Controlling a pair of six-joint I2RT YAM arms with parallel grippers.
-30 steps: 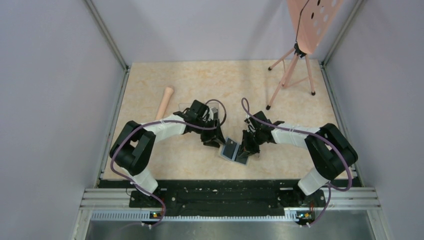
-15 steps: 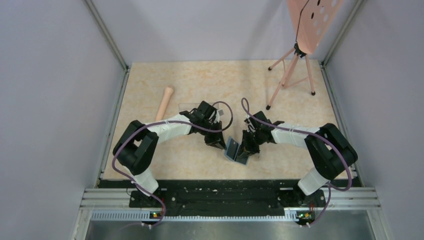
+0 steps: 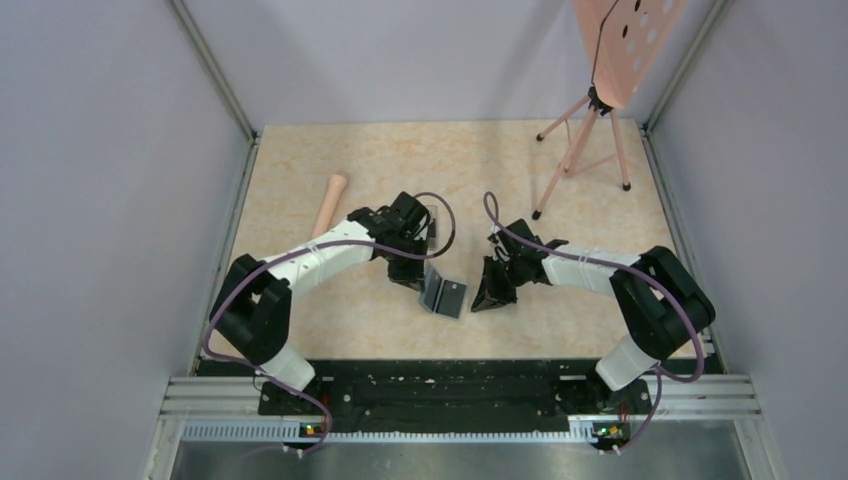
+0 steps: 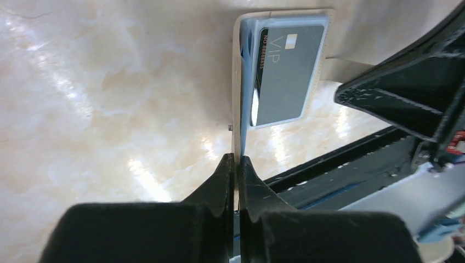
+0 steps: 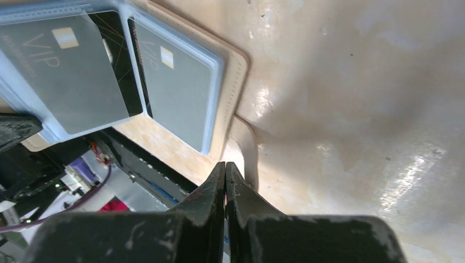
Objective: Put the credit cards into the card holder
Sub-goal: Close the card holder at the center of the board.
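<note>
The tan card holder (image 3: pixel 450 297) stands partly open on the table between my grippers, its grey-blue inside facing up. My left gripper (image 3: pixel 420 282) is shut on the edge of its left flap (image 4: pixel 236 159). My right gripper (image 3: pixel 481 299) is shut at the card holder's right side, where the tan strap (image 5: pixel 241 139) curls down to its tips (image 5: pixel 225 164). A dark "VIP" credit card (image 4: pixel 285 76) sits in a pocket. The right wrist view shows two such cards (image 5: pixel 66 71) (image 5: pixel 175 93) in pockets, with a black one (image 5: pixel 118 66) between them.
A wooden stick (image 3: pixel 328 205) lies at the back left. A pink tripod (image 3: pixel 580 150) with a perforated pink board (image 3: pixel 625 40) stands at the back right. The black base rail (image 3: pixel 460 385) runs along the near edge. Grey walls close in both sides.
My left gripper has pulled the card holder's left flap to the left, and the card holder has shifted left with it. My right gripper now sits at its right edge instead of over it.
</note>
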